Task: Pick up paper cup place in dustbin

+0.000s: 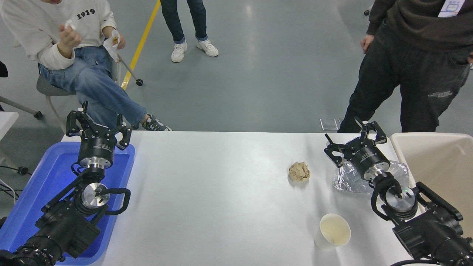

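The paper cup stands upright on the white counter, untouched, near the camera's edge. Beyond it the right pincer hangs wide open and empty over the foil tray, so the reach is not yet begun. It must come back to the cup. The dustbin is right of the cup.

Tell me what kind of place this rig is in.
Probably a robotics lab or test hall: grey painted floor with a yellow line, a white table holding trash props, and people watching from the far side.
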`<action>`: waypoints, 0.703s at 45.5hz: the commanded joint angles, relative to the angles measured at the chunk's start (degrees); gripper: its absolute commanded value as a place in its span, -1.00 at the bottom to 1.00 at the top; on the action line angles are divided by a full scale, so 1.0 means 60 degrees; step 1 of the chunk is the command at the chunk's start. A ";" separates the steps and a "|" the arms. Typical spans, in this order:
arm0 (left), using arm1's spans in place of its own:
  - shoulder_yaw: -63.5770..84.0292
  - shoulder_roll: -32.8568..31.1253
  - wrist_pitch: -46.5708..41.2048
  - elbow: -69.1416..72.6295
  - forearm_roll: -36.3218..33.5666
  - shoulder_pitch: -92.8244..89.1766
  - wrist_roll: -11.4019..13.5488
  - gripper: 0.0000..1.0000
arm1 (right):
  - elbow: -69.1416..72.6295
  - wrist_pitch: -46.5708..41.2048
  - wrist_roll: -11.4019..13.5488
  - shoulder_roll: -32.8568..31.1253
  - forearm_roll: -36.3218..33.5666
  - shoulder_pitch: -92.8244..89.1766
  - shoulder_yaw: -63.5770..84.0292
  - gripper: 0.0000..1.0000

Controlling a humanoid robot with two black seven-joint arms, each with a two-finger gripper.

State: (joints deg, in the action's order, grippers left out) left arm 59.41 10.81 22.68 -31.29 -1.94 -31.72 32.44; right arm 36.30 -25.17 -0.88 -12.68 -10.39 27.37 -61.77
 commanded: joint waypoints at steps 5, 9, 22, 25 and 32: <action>0.0015 -0.0015 0.0000 0.0000 0.0002 0.0014 -0.0016 0.98 | 0.0028 0.0005 0.0000 0.0004 0.0004 0.0053 0.0056 1.00; 0.0000 -0.0015 0.0000 0.0000 0.0002 0.0014 -0.0016 0.98 | 0.0057 0.0005 0.0000 -0.0011 0.0019 0.0111 0.0071 1.00; 0.0000 -0.0015 0.0000 0.0000 0.0002 0.0014 -0.0001 0.98 | 0.0218 0.0093 0.0014 -0.0098 0.0837 0.0901 0.0202 1.00; 0.0000 -0.0015 0.0000 0.0000 0.0002 0.0014 -0.0001 0.98 | 0.0233 0.0152 0.0029 -0.0332 0.1875 0.1355 0.0670 1.00; 0.0000 -0.0015 0.0000 0.0000 0.0002 0.0014 -0.0001 0.98 | 0.0526 0.0152 0.0146 -0.1298 0.3343 0.2585 0.1871 1.00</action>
State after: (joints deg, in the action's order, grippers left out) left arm 59.42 10.72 22.68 -31.29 -1.91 -31.63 32.44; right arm 37.65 -24.61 -0.65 -14.99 -1.38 34.42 -58.08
